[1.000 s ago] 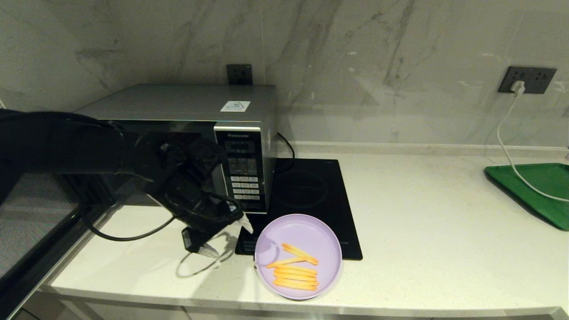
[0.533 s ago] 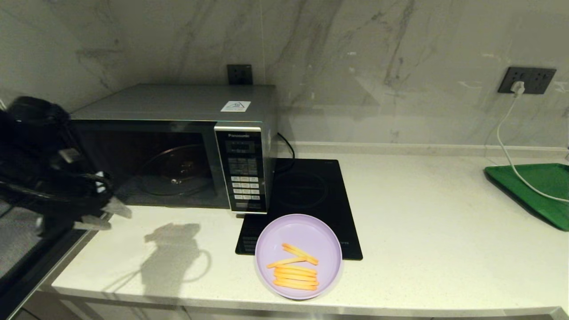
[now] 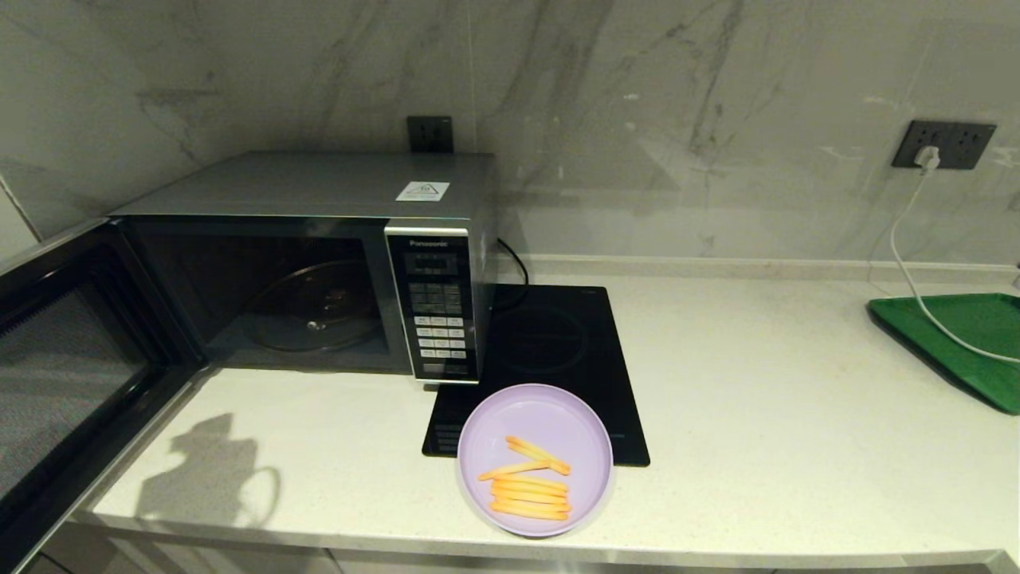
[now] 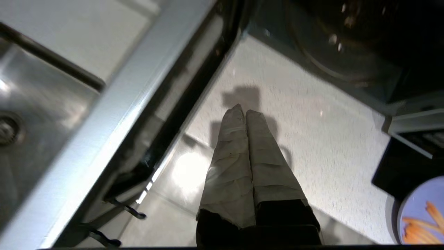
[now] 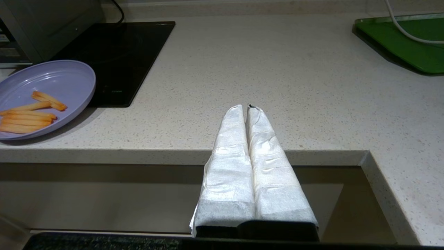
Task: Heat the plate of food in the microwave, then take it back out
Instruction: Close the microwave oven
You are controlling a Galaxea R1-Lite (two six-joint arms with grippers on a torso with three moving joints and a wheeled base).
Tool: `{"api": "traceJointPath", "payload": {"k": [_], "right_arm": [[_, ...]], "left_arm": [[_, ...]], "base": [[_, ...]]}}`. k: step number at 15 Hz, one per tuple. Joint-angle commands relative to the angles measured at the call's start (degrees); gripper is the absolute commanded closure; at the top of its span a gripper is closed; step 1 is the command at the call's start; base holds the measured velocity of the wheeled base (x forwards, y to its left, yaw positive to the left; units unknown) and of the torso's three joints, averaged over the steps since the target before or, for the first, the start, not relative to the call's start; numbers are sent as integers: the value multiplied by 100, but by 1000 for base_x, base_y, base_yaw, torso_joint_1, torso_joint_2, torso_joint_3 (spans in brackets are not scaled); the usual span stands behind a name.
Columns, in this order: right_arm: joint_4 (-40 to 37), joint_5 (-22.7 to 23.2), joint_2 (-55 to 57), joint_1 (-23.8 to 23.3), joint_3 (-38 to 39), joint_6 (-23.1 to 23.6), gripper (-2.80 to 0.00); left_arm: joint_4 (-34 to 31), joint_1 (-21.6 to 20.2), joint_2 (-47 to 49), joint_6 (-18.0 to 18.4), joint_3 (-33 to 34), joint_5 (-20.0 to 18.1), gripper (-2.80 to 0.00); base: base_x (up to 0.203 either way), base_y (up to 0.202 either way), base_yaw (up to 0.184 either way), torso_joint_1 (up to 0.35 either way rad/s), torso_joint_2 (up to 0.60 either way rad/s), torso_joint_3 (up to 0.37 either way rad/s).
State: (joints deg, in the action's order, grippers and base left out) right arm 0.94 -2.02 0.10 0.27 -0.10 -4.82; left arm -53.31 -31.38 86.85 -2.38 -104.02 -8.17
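Note:
The lilac plate of food (image 3: pixel 534 458) sits at the counter's front edge, partly on the black hob, with several orange-yellow sticks on it; it also shows in the wrist views (image 5: pixel 41 99) (image 4: pixel 421 217). The silver microwave (image 3: pixel 319 263) stands at the back left with its door (image 3: pixel 64 375) swung wide open and its glass turntable (image 3: pixel 315 307) bare. My left gripper (image 4: pixel 241 111) is shut and empty above the counter's front left corner, beside the open door; it is outside the head view. My right gripper (image 5: pixel 245 108) is shut and empty, parked at the counter's front edge right of the plate.
A black induction hob (image 3: pixel 550 351) lies right of the microwave. A green tray (image 3: pixel 960 339) with a white cable (image 3: pixel 908 263) across it sits at the far right. A steel sink (image 4: pixel 31 114) lies beyond the open door.
My left arm has pulled back from the front of the microwave to the left and out of the head view. Its fingers have shut. The microwave door has stayed wide open.

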Motion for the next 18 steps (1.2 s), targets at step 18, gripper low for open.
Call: {"api": "traceJointPath", "payload": {"k": [18], "right_arm": [[3,0,-1,8,1,-2,0]], "left_arm": [[200,-2065,1401,-35,-401,555,0]], "base": [[0,0,0,0,0,0]]}}
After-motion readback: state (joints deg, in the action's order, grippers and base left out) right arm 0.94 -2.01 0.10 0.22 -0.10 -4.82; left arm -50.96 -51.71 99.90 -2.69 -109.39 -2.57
